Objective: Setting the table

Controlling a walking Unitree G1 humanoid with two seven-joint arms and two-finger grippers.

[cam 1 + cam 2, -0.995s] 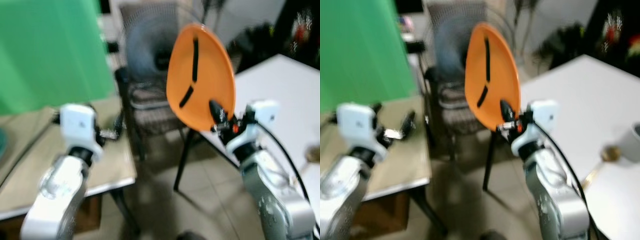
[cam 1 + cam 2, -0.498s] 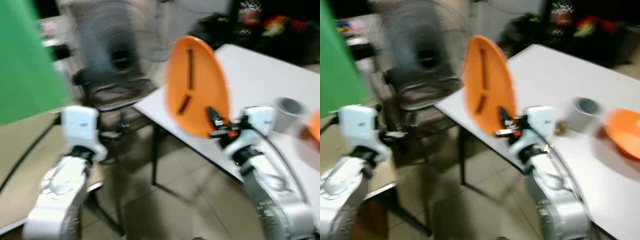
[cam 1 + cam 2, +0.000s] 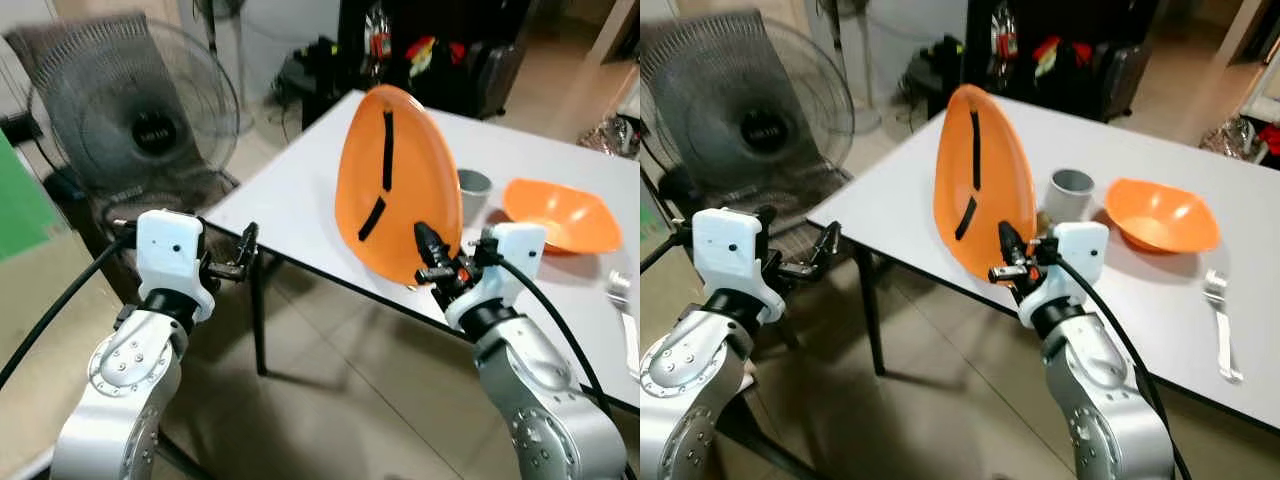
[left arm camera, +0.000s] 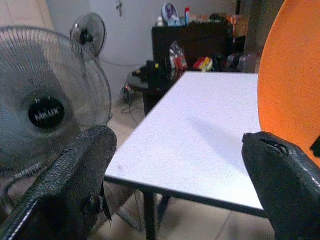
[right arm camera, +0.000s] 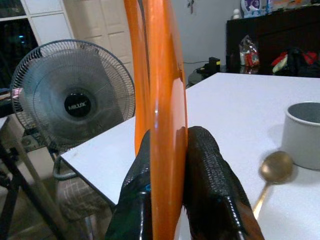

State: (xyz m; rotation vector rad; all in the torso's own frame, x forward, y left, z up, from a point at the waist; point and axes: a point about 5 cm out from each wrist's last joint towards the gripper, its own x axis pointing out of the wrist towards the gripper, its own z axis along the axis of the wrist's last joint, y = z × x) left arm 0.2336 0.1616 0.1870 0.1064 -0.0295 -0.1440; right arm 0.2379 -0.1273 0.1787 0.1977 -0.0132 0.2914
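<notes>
The right gripper [image 3: 1002,258] is pinching the lower rim of an orange plate [image 3: 980,190], holding it upright on edge at the centre of the frame, over the near edge of the white bench [image 3: 1140,290]. In the right wrist view the two fingers [image 5: 207,165] press on either side of the plate's rim. The left gripper [image 3: 245,255] sits at centre left, beside the bench corner, its fingers spread apart and holding nothing. On the bench, right of the plate, stand a grey cup [image 3: 1072,193] and an orange bowl [image 3: 1160,215], with a fork [image 3: 1220,325] at the right edge and a spoon [image 5: 272,170] near the cup. A standing fan [image 3: 745,110] fills the upper left.
</notes>
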